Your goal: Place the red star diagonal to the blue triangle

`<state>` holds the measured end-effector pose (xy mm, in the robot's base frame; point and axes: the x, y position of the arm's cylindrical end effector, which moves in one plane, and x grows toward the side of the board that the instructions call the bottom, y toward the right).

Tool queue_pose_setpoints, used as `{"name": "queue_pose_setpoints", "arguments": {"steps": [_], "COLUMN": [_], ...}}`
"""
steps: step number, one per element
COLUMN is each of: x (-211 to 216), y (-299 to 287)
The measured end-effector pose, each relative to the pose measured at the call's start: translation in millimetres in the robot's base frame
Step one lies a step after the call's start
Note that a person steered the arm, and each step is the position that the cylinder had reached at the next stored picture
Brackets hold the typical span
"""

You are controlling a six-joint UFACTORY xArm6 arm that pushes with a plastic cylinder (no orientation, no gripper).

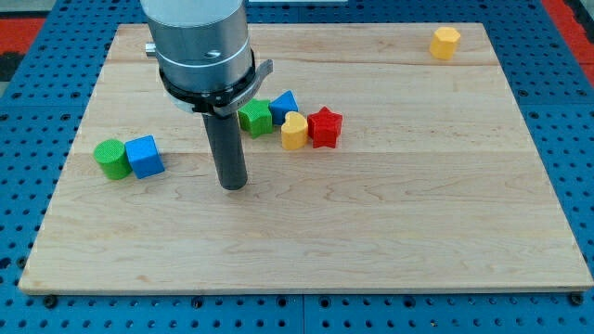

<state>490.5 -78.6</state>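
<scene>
Red star (pixel 325 127) sits just above frame centre, touching the yellow heart (pixel 294 131) on its left. Blue triangle (pixel 283 105) lies just upper left of the heart, beside a green block (pixel 255 117). My tip (pixel 233 185) rests left of this cluster — apart from every block. No jaws fitted — rod only. Green cylinder (pixel 111 158) and blue cube (pixel 144 156) touch at left; yellow block (pixel 445 43) upper right.

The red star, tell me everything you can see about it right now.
The red star is a small chunky block of matte red, foam-like or plastic by its look, with blunt rounded points. It lies flat on the wooden board, a little above the view's centre, at the right end of a cluster. Its left side touches the yellow heart; the blue triangle sits up and to its left. My tip is well to its left and lower, not touching it.
</scene>
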Motion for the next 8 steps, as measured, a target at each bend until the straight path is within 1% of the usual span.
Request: {"name": "queue_pose_setpoints", "arguments": {"steps": [2,3,4,5,6,7,8], "x": [0,0,-4,-28,-67,-96,-103], "y": [1,64,162,184,164,116,70]}}
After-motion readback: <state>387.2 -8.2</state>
